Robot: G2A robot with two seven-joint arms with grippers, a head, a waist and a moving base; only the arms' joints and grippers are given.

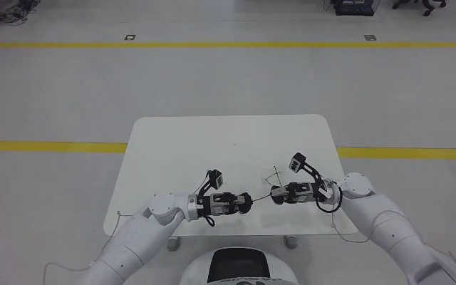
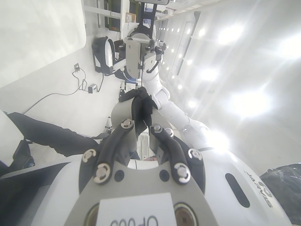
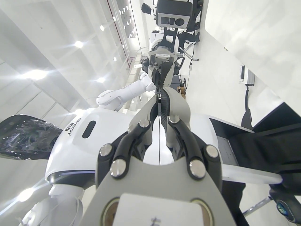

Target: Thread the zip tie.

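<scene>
Over the front part of the white table my two grippers face each other, tips a short gap apart. A thin black zip tie runs between them, and its free part curls up in a small loop towards the table's middle. My left gripper is shut with the tie's end at its black-padded tips. My right gripper is shut on the strap, which passes as a dark line between its fingers. In the right wrist view the left gripper sits just beyond my right fingertips.
Both wrists carry a raised camera mount above the grippers. The table's rounded front edge lies just under the arms. Yellow floor lines run beside and behind the table.
</scene>
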